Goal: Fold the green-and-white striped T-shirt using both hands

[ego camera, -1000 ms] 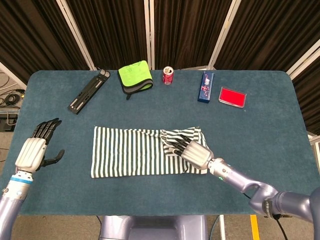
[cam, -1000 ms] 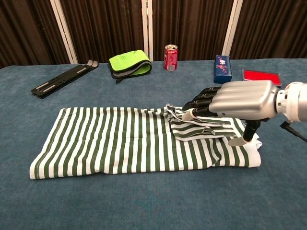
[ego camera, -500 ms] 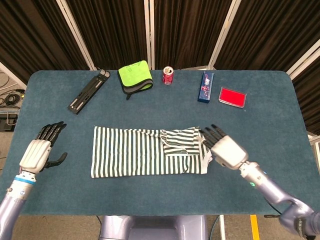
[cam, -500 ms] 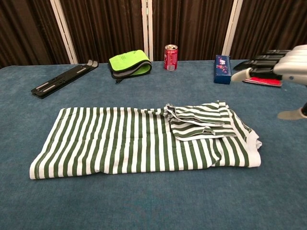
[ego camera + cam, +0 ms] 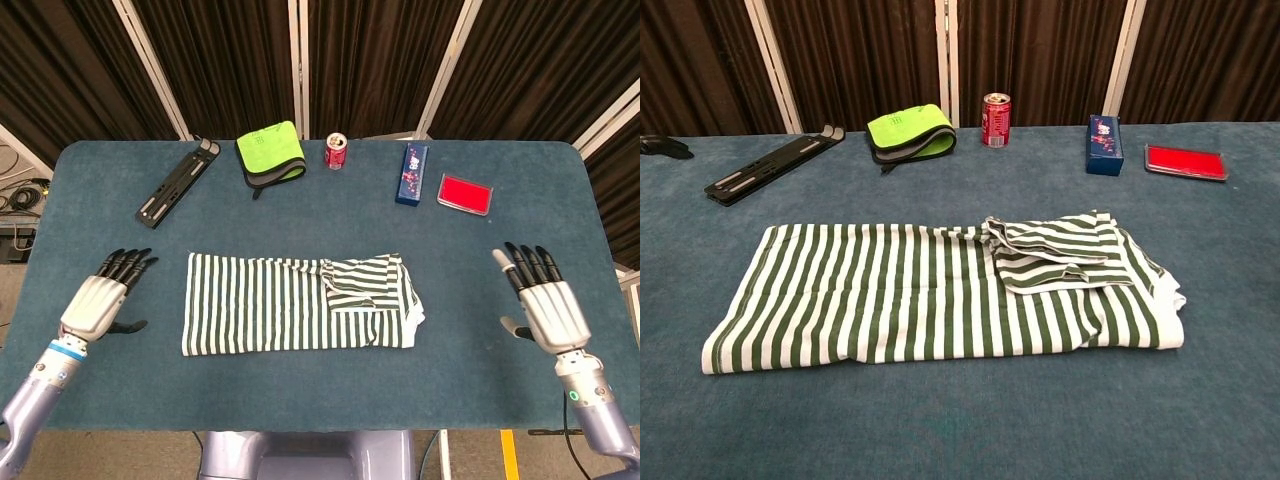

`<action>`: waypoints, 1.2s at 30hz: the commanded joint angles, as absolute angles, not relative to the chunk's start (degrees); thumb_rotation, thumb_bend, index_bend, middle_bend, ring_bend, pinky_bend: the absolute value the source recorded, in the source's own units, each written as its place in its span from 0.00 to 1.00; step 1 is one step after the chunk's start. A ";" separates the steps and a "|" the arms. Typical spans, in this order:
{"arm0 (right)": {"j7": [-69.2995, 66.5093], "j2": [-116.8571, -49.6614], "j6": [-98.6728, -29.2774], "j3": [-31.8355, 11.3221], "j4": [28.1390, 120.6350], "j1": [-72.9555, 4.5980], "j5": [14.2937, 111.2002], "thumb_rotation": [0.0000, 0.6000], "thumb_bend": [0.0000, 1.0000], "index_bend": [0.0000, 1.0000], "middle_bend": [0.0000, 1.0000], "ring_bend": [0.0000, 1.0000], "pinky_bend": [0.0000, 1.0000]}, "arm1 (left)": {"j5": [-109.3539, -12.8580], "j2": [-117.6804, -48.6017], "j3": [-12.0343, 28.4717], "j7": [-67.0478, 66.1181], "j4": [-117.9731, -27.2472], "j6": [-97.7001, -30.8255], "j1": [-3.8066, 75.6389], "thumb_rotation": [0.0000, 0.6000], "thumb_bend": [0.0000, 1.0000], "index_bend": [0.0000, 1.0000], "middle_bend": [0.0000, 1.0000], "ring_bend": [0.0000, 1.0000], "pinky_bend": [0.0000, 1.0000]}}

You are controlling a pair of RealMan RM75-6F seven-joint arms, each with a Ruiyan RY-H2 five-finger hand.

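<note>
The green-and-white striped T-shirt (image 5: 290, 305) (image 5: 920, 295) lies flat in a long rectangle across the middle of the table, with a sleeve folded in on top at its right end (image 5: 1050, 252). My left hand (image 5: 97, 303) hovers left of the shirt, fingers straight and apart, holding nothing. My right hand (image 5: 545, 305) is well to the right of the shirt, fingers spread, also holding nothing. In the chest view only a dark fingertip (image 5: 662, 146) of the left hand shows at the far left edge. The right hand is out of that view.
Along the far side stand a black bar tool (image 5: 177, 182), a folded lime-green cloth (image 5: 270, 153), a red can (image 5: 336, 151), a blue box (image 5: 411, 174) and a flat red case (image 5: 465, 193). The blue table (image 5: 320, 230) ends close to both hands at its left and right edges.
My right hand has let go of the folded sleeve and drawn back to the right, off the shirt. The left hand has come down a little.
</note>
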State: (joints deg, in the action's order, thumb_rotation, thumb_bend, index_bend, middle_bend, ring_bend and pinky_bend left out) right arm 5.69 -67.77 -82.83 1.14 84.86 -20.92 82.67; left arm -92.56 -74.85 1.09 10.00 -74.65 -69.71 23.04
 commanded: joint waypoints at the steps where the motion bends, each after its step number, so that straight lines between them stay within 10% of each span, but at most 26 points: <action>1: 5.55 -68.37 -84.48 -0.20 86.84 -18.84 80.97 1.00 0.00 0.00 0.00 0.00 0.00 | -99.46 -78.21 -1.46 16.29 -66.26 -72.41 25.78 1.00 0.15 0.27 0.00 0.00 0.00; 36: 8.07 -71.00 -87.89 -5.79 88.42 -12.36 79.74 1.00 0.00 0.00 0.00 0.00 0.00 | -108.39 -97.27 -10.97 26.68 -28.30 -74.17 33.49 1.00 0.26 0.41 0.00 0.00 0.00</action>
State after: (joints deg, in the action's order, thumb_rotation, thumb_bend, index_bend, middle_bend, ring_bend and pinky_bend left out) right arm 8.07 -71.01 -87.88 -5.82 88.43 -12.36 79.74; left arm -108.60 -96.37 -10.66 26.10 -29.41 -74.38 33.30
